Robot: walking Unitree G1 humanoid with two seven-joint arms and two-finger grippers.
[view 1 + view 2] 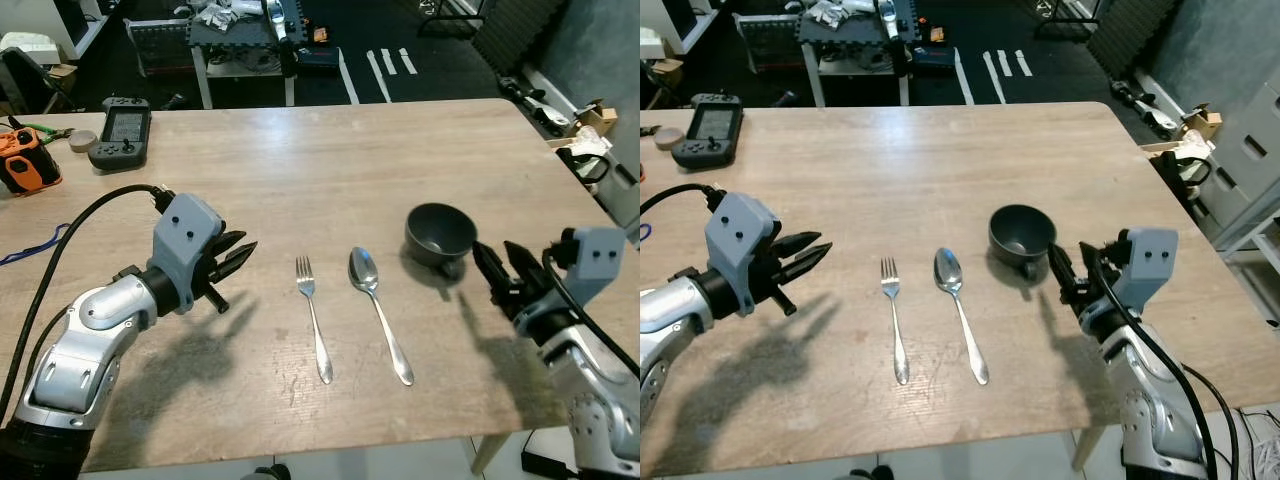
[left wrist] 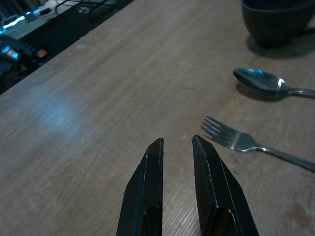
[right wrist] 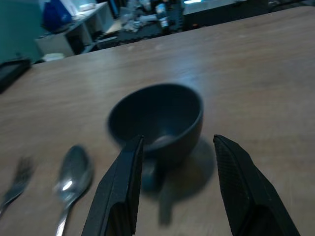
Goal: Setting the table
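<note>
Right gripper, fingers spread wide and empty, faces the dark round ceramic bowl: straddle 1 rim wall squarely before closing.

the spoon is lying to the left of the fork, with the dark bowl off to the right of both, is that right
Not quite. In the left eye view the spoon lies to the right of the fork, between the fork and the dark bowl. The bowl does sit off to the right of both.

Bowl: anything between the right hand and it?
Nothing visible. The right hand sits open just beside the bowl, bare table between them. The spoon and fork lie on the bowl's far side.
</note>
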